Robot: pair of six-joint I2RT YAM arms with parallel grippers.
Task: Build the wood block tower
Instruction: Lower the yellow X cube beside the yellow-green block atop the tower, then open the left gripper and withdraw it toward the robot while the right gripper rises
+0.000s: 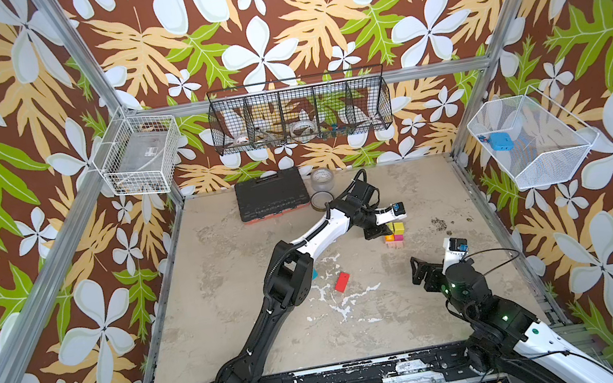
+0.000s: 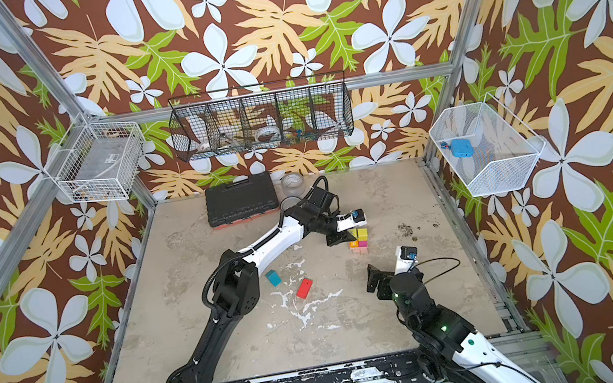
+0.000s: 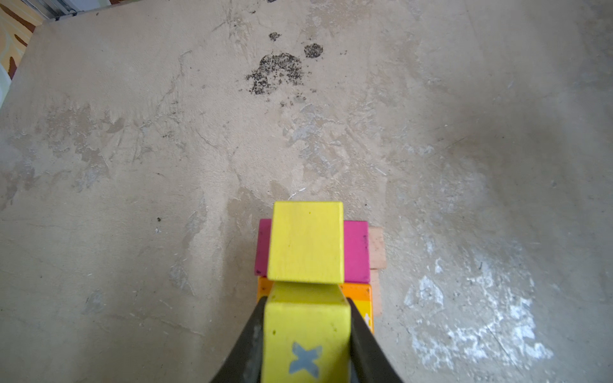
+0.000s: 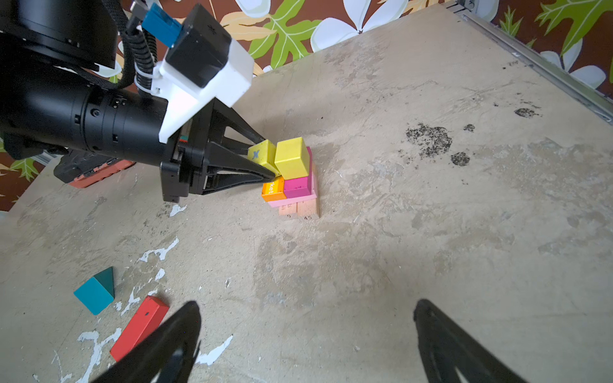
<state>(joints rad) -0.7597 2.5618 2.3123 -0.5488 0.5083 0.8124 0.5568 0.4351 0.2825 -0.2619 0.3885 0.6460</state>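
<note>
— Where is the tower, and what are you holding?

— Your tower (image 4: pixel 295 185) stands right of the middle of the bench (image 4: pixel 431 232). It has two tan blocks (image 4: pixel 306 210) at the bottom and a pink plank (image 4: pixel 282 201) across them. An orange block (image 4: pixel 272 189) and a magenta block (image 4: pixel 298 185) sit on the plank, with a yellow cube (image 4: pixel 292 159) on the magenta. Your left gripper (image 4: pixel 268 157) is clamped on a yellow block (image 3: pixel 306 318) marked with a blue X, over the orange block and just beside the cube. I cannot tell whether it rests there yet. Your right gripper (image 4: pixel 306 306) hangs wide open and empty.

— How will the blocks handle?

— Probably light, stiff painted wood, and a little slick. You take them across two flat opposite faces, as here. Nothing bonds the layers, so a sideways nudge on release could shift the cube. The teal wedge (image 4: pixel 96 293) and red block (image 4: pixel 139 328) lie loose. Grip the wedge by its flat ends, not its slopes.
</note>
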